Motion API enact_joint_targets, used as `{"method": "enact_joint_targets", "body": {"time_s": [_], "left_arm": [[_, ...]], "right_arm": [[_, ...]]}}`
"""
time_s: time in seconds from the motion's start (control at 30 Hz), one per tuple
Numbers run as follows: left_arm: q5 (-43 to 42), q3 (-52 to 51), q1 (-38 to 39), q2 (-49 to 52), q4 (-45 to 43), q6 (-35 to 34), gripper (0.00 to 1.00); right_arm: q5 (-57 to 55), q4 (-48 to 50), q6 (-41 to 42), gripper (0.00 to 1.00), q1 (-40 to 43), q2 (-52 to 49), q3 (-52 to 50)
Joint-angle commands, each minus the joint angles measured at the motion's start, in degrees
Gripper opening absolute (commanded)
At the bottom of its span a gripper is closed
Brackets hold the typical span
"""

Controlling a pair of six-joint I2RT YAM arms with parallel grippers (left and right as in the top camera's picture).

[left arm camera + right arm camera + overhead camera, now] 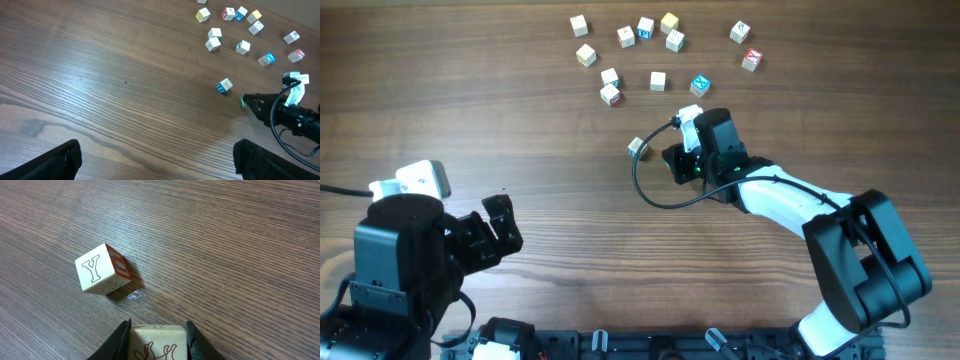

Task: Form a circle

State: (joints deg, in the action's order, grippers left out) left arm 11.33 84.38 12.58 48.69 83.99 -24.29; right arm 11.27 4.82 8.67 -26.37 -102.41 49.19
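Note:
Several small pale wooden letter cubes point(658, 80) lie scattered loosely at the far middle of the table; no tight circle of them shows. One cube point(637, 147) sits apart, nearer the front. It shows a blue face in the left wrist view point(224, 86) and a Y with a red side in the right wrist view point(102, 270). My right gripper point(675, 160) is just right of it, shut on another pale cube point(157, 342) with a red drawing, held low over the wood. At the near left my left gripper point(498, 232) stands wide open, with bare wood between its fingers point(65, 157).
A black cable point(645, 190) loops from the right wrist down over the table. The right arm's white link point(780, 200) stretches toward the near right. The cube cluster spans from a cube at the left point(579, 25) to a red-faced one point(751, 59).

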Motion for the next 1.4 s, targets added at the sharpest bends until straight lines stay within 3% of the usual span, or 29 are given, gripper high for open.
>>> {"method": "enact_joint_targets", "body": {"time_s": [0.0, 1.37], "left_arm": [[0.74, -0.04, -0.39, 0.0, -0.13, -0.33, 1.0], [0.74, -0.04, -0.39, 0.0, -0.13, -0.33, 1.0]], "right_arm": [[-1.44, 0.52, -1.22, 0.12, -0.2, -1.27, -0.2], [-0.72, 5.31, -10.12, 0.19, -0.2, -4.26, -0.2]]}}
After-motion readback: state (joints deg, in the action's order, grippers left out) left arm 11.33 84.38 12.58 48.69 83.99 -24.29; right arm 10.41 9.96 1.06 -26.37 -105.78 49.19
